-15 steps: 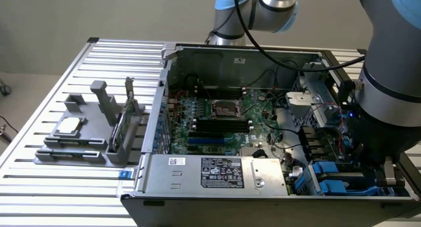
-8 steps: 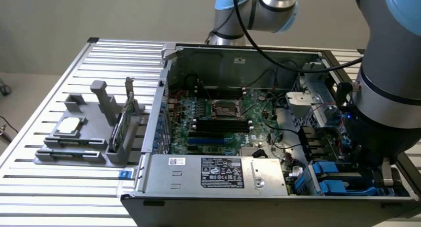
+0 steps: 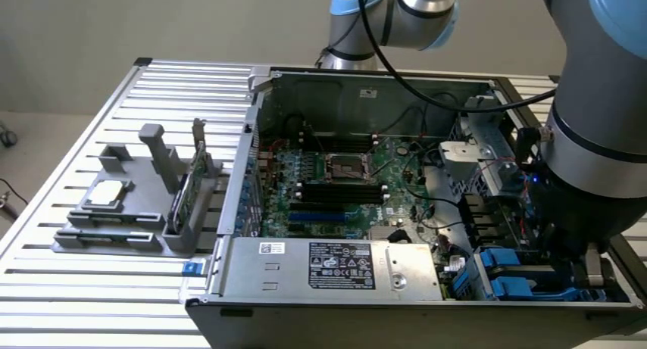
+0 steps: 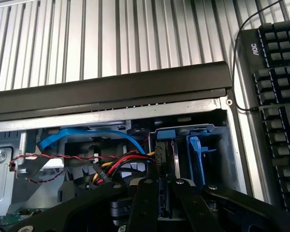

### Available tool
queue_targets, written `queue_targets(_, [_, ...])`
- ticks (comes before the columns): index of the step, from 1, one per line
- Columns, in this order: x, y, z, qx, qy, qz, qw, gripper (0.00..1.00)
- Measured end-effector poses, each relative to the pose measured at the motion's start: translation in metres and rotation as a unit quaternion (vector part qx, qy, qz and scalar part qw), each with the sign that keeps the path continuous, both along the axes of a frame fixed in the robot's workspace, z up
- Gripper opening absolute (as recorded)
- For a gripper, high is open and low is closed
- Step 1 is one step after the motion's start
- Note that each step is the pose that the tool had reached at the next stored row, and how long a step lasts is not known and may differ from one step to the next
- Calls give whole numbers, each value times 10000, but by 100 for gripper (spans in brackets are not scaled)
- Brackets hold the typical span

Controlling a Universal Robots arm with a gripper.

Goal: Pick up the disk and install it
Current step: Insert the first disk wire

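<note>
Gripper (image 4: 165, 203) fingers clamped edge-on on disk (image 4: 165, 159), mid-insertion; my next move needs straight push into blue drive bay (image 4: 183, 133) at 12 o'clock.

Even, diffuse light fills the scene, bright on the slatted table (image 3: 60, 235) and leaving only faint, soft shadows, while the inside of the computer case (image 3: 354, 175) stays dimmer. In the wrist view the linkage of the gripper (image 4: 165, 193) is nearly black and soft in focus, and the bay just beyond the jaws lies in shadow. The table slats farther out gleam with mild glare, and the keyboard (image 4: 275, 96) beside the case stays fairly crisp.
</note>
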State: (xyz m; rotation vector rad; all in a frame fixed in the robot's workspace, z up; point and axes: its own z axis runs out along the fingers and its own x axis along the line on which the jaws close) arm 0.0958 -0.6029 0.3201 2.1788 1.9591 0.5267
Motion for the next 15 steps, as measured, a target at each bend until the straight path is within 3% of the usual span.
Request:
queue_targets(2, [3, 1, 13, 8, -2, 2, 10000, 18])
queue_targets(3, [3, 1, 41, 2, -1, 2, 10000, 24])
queue_targets(8, [-17, 0, 161, -1, 0, 0, 10000, 24])
queue_targets(15, [-202, 0, 213, 0, 10, 3, 10000, 24])
